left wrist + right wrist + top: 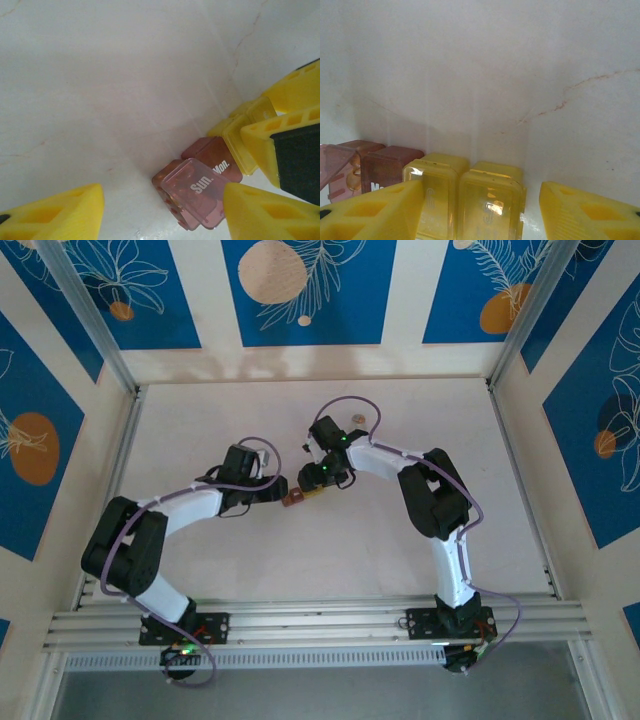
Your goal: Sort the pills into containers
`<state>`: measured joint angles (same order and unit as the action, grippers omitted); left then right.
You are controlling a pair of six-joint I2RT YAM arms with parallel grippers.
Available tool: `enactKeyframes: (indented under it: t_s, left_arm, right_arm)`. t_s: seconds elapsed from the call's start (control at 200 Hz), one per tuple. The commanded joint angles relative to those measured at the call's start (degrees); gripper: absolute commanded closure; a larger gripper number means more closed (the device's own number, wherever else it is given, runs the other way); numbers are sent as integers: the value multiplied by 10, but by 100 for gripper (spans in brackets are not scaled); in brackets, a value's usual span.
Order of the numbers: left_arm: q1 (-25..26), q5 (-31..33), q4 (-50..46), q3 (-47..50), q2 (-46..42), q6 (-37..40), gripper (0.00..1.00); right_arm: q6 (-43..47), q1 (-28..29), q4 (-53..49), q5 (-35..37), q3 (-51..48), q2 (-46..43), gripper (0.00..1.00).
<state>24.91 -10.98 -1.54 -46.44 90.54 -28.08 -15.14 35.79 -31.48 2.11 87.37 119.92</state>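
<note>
The containers are a row of small joined boxes: dark red ones (220, 155) marked "Sun." and "Mon.", then yellow ones (490, 200). In the top view they sit mid-table (302, 497) between both arms. The "Sun." lid (200, 192) is tilted up, and tan rounded pills (354, 175) show beneath it. My left gripper (162, 192) is open around the "Sun." box, its right finger (265, 215) at the lid's edge and its left finger far off. My right gripper (482, 189) is open, straddling the yellow boxes, with a gap on the right side.
The white table (250, 430) is walled on three sides. A small tan object (353, 420) lies behind the right arm's wrist. The two grippers (278, 497) (325, 480) crowd close together over the boxes. The right gripper's yellow finger (290, 145) reaches into the left wrist view.
</note>
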Motion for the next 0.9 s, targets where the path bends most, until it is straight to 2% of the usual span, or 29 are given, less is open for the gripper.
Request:
enactKeyframes:
  t_s: [0.0, 0.895]
  left_arm:
    - [4, -21, 14, 6, 18, -6, 42]
    - [7, -53, 55, 35, 53, -32, 58]
  right_arm:
    - [7, 5, -24, 11, 5, 22, 37]
    - [9, 6, -28, 10, 9, 34, 37]
